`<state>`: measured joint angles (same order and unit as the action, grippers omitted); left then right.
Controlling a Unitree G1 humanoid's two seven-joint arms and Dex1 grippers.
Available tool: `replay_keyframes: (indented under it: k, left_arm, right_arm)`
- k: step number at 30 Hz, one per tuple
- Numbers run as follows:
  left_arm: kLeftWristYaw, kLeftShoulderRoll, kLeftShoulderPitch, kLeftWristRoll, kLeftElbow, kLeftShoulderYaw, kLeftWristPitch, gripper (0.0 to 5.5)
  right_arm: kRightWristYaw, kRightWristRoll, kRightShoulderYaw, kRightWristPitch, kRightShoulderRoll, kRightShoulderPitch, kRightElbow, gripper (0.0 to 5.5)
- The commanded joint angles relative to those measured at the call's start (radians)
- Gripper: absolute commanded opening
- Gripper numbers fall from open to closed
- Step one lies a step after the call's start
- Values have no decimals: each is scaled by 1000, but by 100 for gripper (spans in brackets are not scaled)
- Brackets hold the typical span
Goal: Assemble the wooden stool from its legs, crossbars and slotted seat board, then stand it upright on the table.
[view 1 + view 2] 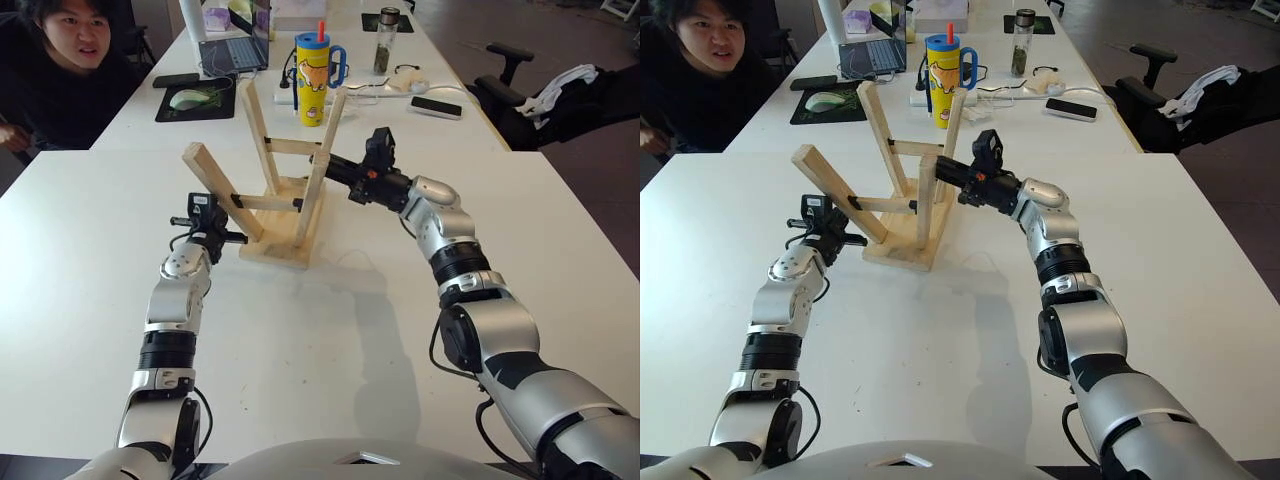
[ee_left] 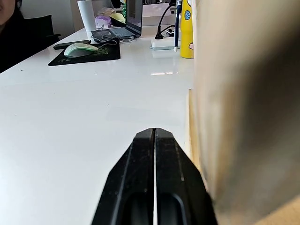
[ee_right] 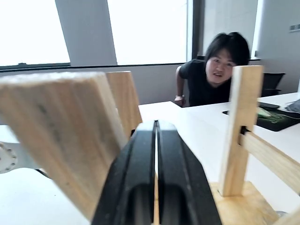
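Observation:
The wooden stool (image 1: 275,200) rests upside down on the white table, its seat board (image 1: 272,250) flat on the surface and its legs pointing up, joined by crossbars (image 1: 291,147). The left leg (image 1: 221,188) leans outward to the left. My left gripper (image 1: 238,238) is shut and empty, its tip beside that leg, above its base; the wood (image 2: 234,117) looms right beside the shut fingers (image 2: 140,159). My right gripper (image 1: 333,164) is shut too, its tip beside the near right leg (image 1: 318,175), close to its top. A leg (image 3: 61,136) stands close beside it.
Behind the stool on the far table stand a yellow tumbler (image 1: 313,80), a laptop (image 1: 232,50), a mouse on a dark pad (image 1: 190,99), a phone (image 1: 436,107) and a bottle (image 1: 385,42). Open white tabletop (image 1: 330,340) lies in front of the stool.

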<state>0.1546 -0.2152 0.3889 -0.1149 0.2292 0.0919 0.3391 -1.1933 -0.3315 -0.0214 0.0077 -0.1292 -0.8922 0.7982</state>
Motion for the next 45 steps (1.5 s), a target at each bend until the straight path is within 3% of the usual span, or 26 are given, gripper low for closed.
replay_keyframes:
  k: [1, 6, 11, 15, 19, 27, 36, 39, 45]
  left_arm:
    - [17, 6, 20, 5, 18, -18, 7, 0]
    - [7, 22, 47, 8, 41, -24, -1, 0]
    - [-21, 44, 60, 13, 44, -20, -28, 0]
    - [-40, 37, -3, 12, -28, -3, -26, 0]
    - [-36, 18, -85, 22, -108, -9, -10, 0]
    - [5, -27, -229, 44, -222, -34, 57, 0]
    - [93, -100, -258, 86, -219, -120, 186, 0]
    - [127, -115, -232, 101, -172, -149, 190, 0]
    - [200, -96, -166, 96, -75, -204, 193, 0]
  right_arm:
    - [20, 15, 84, 46, 83, 92, -151, 1]
    - [377, 145, 114, 74, 144, 200, -243, 1]
    - [717, 177, 81, 220, 206, 591, -725, 1]
    - [754, 136, 145, 326, 182, 866, -1011, 1]
    - [787, 141, 70, 385, 116, 941, -1040, 1]
    - [804, 107, -164, 357, -90, 768, -866, 1]
    - [584, 112, -149, 21, -181, 267, -260, 1]
    - [426, 50, -156, -43, -180, 223, -191, 1]
    - [196, -42, -109, 7, -171, 271, -276, 1]
